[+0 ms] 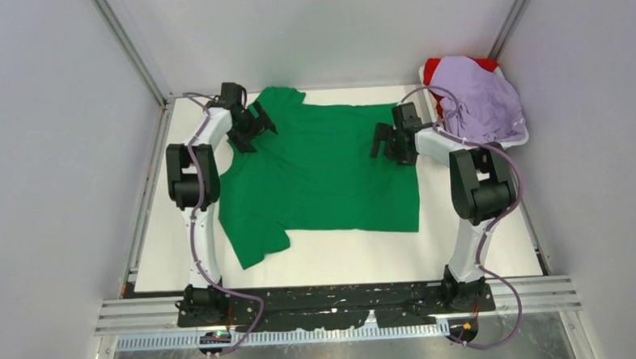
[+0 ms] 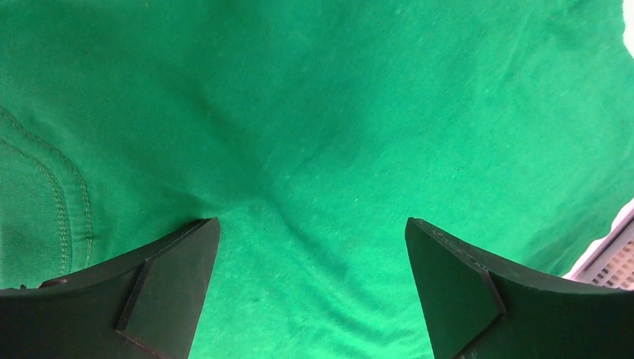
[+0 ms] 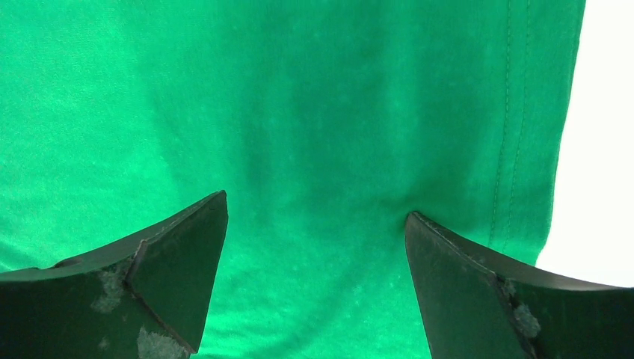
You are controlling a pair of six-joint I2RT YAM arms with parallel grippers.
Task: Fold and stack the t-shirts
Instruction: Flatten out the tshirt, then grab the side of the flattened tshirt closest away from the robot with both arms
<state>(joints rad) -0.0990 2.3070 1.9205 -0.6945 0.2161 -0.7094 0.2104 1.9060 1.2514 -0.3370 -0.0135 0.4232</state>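
With the green t-shirt (image 1: 323,175) spread flat mid-table, I rest the left gripper (image 1: 252,134) at its 10 o'clock and the right gripper (image 1: 384,144) at 2 o'clock, jaws apart, ready to pinch for the first fold

My left gripper (image 1: 252,129) and right gripper (image 1: 384,143) hang spread over the green t-shirt (image 1: 323,179); lavender t-shirt (image 1: 481,99) heaped far right.

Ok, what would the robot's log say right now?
green t-shirt: spread flat | left gripper: open, collar end | right gripper: open, hem end
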